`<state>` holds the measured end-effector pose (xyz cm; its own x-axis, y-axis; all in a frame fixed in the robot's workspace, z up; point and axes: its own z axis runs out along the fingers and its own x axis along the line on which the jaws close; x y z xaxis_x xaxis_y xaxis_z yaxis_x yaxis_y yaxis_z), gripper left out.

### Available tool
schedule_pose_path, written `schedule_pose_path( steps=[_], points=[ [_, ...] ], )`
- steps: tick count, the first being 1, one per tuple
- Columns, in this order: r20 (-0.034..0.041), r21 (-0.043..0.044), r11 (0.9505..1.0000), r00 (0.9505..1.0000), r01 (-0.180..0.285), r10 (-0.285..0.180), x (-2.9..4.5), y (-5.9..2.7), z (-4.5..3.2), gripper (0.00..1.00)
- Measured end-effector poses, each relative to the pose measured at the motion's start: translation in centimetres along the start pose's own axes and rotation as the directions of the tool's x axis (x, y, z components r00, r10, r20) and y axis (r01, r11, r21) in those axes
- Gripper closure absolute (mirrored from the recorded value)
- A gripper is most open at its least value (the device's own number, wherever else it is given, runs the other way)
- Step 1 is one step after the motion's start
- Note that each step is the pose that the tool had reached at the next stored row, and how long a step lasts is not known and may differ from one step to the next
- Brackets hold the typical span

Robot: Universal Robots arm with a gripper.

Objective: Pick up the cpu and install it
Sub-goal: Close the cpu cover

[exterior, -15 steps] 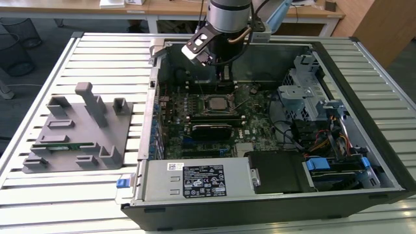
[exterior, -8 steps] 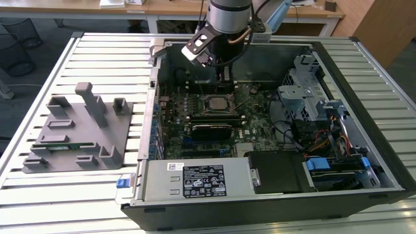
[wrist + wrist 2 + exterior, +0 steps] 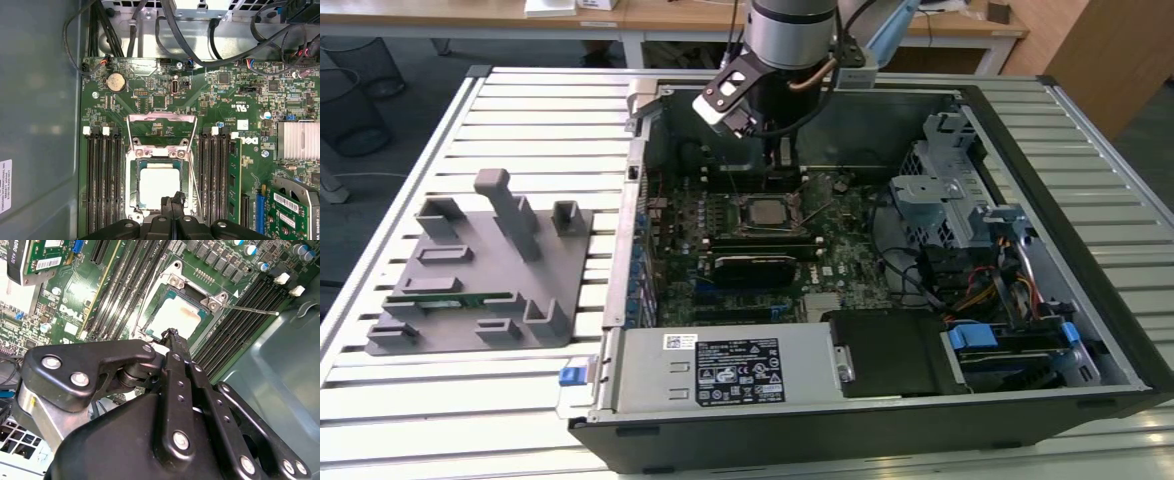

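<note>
The cpu (image 3: pixel 159 185), a small square chip with a silvery top, lies flat in the black motherboard socket (image 3: pixel 134 172), whose metal frame (image 3: pixel 161 118) is swung open. It also shows in the second wrist view (image 3: pixel 177 319) and in the exterior view (image 3: pixel 763 212). My gripper (image 3: pixel 172 199) hangs just above one edge of the chip, its black fingers pressed together with nothing between them. In the second wrist view the gripper (image 3: pixel 172 332) has its tip right at the chip's rim. In the exterior view the gripper (image 3: pixel 783 168) is inside the open computer case.
Memory slots (image 3: pixel 102 180) flank the socket and a thin socket lever (image 3: pixel 250 310) sticks out beside it. Cables (image 3: pixel 200 45) and drive bays (image 3: pixel 947 200) crowd the case. The grey plastic fixture (image 3: pixel 480 270) with a green memory stick (image 3: pixel 447 298) sits on the slatted table at the exterior view's left.
</note>
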<state>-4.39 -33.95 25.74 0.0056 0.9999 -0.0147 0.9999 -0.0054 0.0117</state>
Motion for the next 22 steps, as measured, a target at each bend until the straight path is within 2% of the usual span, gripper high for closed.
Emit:
schedule_pose_path(
  steps=[10,15,19,22],
  points=[
    [0.0002,0.0002,1.0,1.0,0.0,0.0,-0.02,0.12,-0.05,0.89],
    [-0.0001,0.0,1.0,1.0,0.0,0.0,-0.04,0.14,-1.09,0.89],
    [-0.0001,0.0,1.0,1.0,0.0,0.0,-0.23,0.13,-1.13,0.89],
    [0.0,0.0,1.0,1.0,0.0,0.0,-0.66,0.11,-1.13,0.89]
  ],
)
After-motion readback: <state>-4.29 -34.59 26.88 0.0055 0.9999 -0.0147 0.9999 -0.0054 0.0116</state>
